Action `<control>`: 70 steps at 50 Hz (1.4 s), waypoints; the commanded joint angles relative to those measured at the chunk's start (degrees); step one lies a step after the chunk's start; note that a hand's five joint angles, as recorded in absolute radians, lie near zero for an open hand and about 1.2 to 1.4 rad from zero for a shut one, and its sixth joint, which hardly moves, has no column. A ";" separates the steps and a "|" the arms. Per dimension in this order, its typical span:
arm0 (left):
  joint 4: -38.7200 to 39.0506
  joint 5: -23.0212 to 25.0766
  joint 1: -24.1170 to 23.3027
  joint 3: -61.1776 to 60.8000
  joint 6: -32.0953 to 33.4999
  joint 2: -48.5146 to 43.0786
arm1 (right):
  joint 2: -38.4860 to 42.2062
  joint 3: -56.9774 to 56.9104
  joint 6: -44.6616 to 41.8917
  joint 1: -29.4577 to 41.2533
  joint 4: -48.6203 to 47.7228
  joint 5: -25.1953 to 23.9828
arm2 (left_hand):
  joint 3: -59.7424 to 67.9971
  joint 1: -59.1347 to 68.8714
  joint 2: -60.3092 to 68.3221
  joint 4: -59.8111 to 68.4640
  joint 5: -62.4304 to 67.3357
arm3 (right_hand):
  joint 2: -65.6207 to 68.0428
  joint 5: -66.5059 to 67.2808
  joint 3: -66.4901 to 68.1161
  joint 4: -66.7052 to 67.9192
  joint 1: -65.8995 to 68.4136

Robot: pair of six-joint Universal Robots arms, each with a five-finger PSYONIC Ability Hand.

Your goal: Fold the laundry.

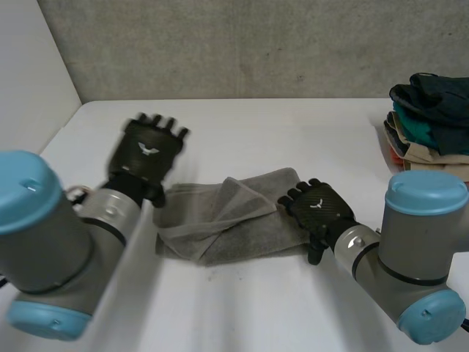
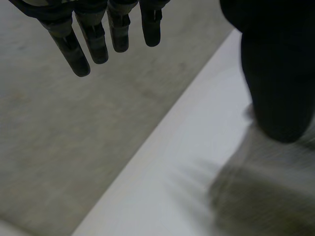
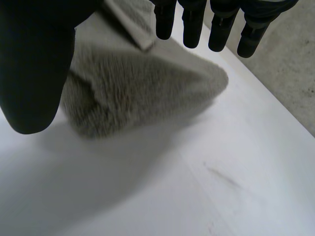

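A grey towel (image 1: 220, 216) lies rumpled and partly folded on the white table (image 1: 242, 308), one flap turned over its middle. My left hand (image 1: 146, 150) hovers above the towel's left end, fingers (image 2: 91, 42) straight and spread, holding nothing. My right hand (image 1: 315, 209) is over the towel's right end, open; its fingers (image 3: 192, 24) point straight and the thumb (image 3: 34, 64) stands apart from them. The towel's right corner (image 3: 142, 83) lies loose under that palm, ungripped.
A stack of folded clothes (image 1: 429, 121) in dark blue, teal and beige sits at the table's right edge. A grey concrete wall (image 1: 242, 44) runs behind the table. White table surface stretches in front of and behind the towel.
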 commanded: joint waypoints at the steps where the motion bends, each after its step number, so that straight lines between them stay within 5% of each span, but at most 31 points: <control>1: 1.05 2.63 -8.63 4.08 -5.02 -8.82 | 0.33 3.82 -1.67 -0.94 -7.05 0.03 | -1.42 0.03 -0.98 -0.87 -1.99 | 1.00 0.05 1.10 0.80 0.00; 15: 2.20 1.15 -9.88 20.87 -6.00 -28.43 | -1.34 6.81 -0.79 0.37 -10.47 0.03 | 0.93 2.38 1.37 1.48 0.36 | 3.18 2.23 3.28 2.98 2.18; 23: 2.90 -17.99 0.40 25.54 -2.58 -30.20 | -0.38 6.55 -0.87 2.57 -13.55 0.21 | 0.77 2.22 1.21 1.32 0.20 | 18.48 17.53 18.59 18.29 17.49; 39: 2.29 -13.27 0.15 15.79 -0.81 -21.06 | 2.44 4.70 -1.84 2.93 -14.96 5.74 | -0.75 0.70 -0.31 -0.20 -1.32 | 29.93 28.98 30.03 29.73 28.93; 45: 2.29 -13.10 0.24 13.51 -0.90 -17.55 | 1.82 5.67 -3.07 1.96 -14.35 7.15 | -0.92 0.53 -0.48 -0.37 -1.49 | 68.22 67.27 68.33 68.03 67.23; 56: 2.55 -12.74 0.24 6.56 -1.16 -7.53 | -5.03 6.46 -25.38 0.11 -14.34 8.47 | -1.42 0.03 -0.98 -0.87 -1.99 | 68.22 67.27 68.33 68.03 67.23; 64: 2.73 -12.74 0.94 4.45 -1.16 -3.57 | -3.02 -2.23 -34.97 13.27 -15.40 4.00 | -1.59 -0.14 -1.15 -1.04 -2.16 | 68.22 67.27 68.33 68.03 67.23; 70: 2.73 -12.92 1.38 2.60 -1.25 -2.77 | 8.04 -6.20 -37.08 23.65 -15.14 -10.22 | -1.59 -0.14 -1.15 -1.04 -2.16 | 68.22 67.27 68.33 68.03 67.23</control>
